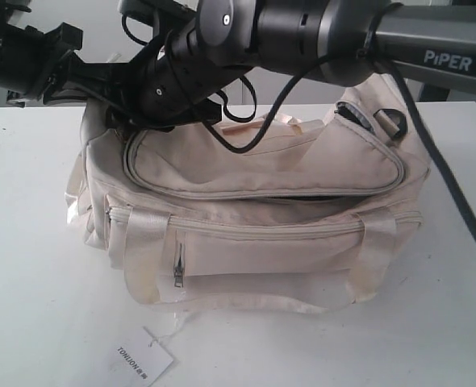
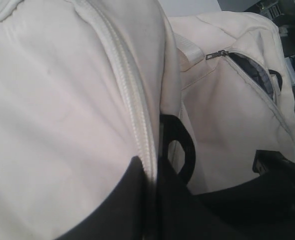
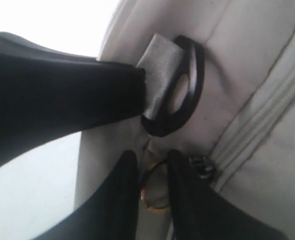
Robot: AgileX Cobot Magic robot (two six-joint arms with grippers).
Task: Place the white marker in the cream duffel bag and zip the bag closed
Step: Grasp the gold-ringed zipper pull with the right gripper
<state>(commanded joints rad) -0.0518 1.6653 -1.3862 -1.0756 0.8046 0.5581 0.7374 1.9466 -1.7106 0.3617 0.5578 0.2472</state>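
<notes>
On the plain white table (image 1: 28, 242) we see the large soft cream fabric duffel bag (image 1: 262, 242), its top zipper gaping along the front (the white marker shows in no view). At the bag's end on the left of the exterior view, the right gripper (image 3: 152, 160) is closing on the small metal key-ring zipper pull (image 3: 156, 208), just beside a black oval strap ring (image 3: 195, 80). The left gripper (image 2: 202, 210) sits close against the fabric, fully shut.

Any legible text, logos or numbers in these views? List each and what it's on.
"PiPER": on the grey arm at the top of the exterior view.
"TONLION": on the paper tag lying in front of the bag; the small characters after it are too blurred to read.
Both wrist views: no text.
</notes>
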